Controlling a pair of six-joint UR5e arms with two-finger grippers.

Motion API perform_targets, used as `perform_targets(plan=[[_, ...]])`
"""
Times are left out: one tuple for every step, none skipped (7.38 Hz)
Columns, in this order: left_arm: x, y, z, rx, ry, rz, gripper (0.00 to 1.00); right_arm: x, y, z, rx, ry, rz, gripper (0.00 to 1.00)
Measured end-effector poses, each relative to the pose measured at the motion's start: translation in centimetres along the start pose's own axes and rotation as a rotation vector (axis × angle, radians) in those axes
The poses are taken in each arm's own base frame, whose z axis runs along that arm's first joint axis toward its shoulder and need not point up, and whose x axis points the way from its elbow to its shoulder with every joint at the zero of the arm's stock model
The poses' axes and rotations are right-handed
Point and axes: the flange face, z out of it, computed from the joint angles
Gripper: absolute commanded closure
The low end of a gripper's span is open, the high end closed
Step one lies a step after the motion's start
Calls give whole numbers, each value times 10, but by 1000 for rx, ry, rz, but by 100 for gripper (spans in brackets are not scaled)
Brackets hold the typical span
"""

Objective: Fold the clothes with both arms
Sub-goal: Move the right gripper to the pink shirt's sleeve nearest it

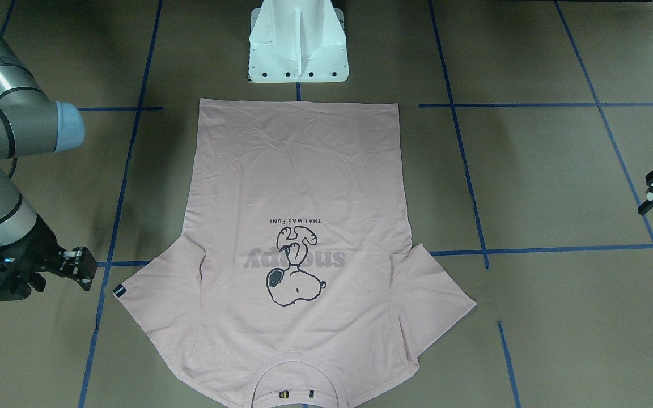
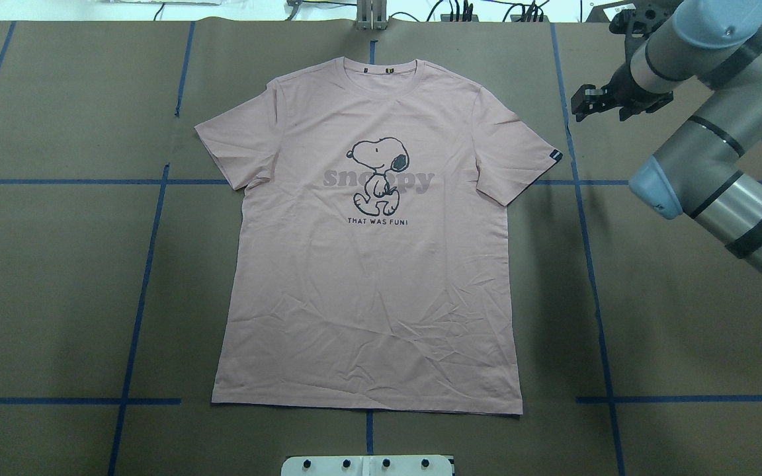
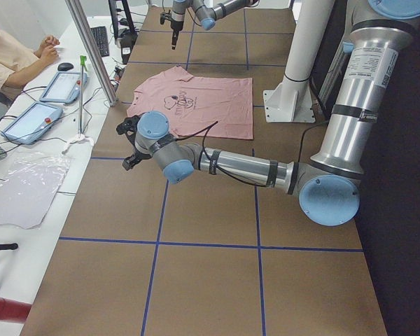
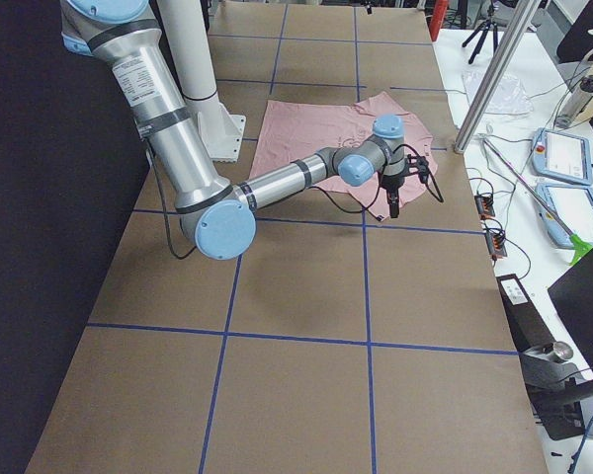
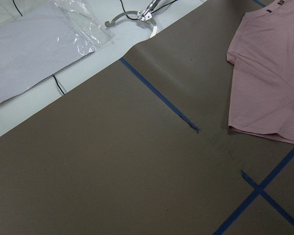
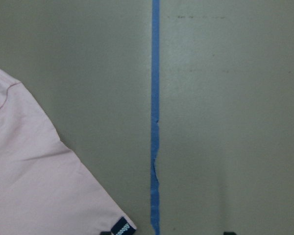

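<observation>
The pale pink T-shirt [image 1: 304, 187] lies flat, print side up, sleeves spread, in the middle of the table [image 2: 374, 277]. Its hem is toward the robot and its collar is at the far side. My right gripper [image 2: 586, 106] hovers open just outside the sleeve that bears a small dark label [image 2: 555, 156]. It also shows in the front-facing view [image 1: 83, 266]. The right wrist view shows that sleeve corner [image 6: 29, 186] beside a blue tape line. My left gripper [image 1: 651, 184] is open and empty, well off the shirt near the table's edge. The other sleeve [image 5: 269, 73] shows in the left wrist view.
The white pedestal [image 1: 298, 45] stands just behind the shirt's hem. Blue tape lines [image 2: 592, 264] cross the brown table cover. A clear plastic bag [image 5: 34, 44], tablets [image 3: 59, 87], a metal post [image 3: 91, 49] and a seated person [image 3: 7, 49] are on the far side bench.
</observation>
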Motion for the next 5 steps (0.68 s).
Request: perform_targets(plan=[[0,0,0,0,0,1,0,-9,10,19,9,-22,9,27],[0,0,0,1,0,2,0,-15,20,37,14,-26,11,28],[0,0,0,1,0,3,0,-18,26,50,23,-15,9,30],[0,0,0,-1,0,2,0,-19,30,57,29,-3,9,33],[-1,1,1,-2,0,2,0,-21,32,61,32,2,12,36]])
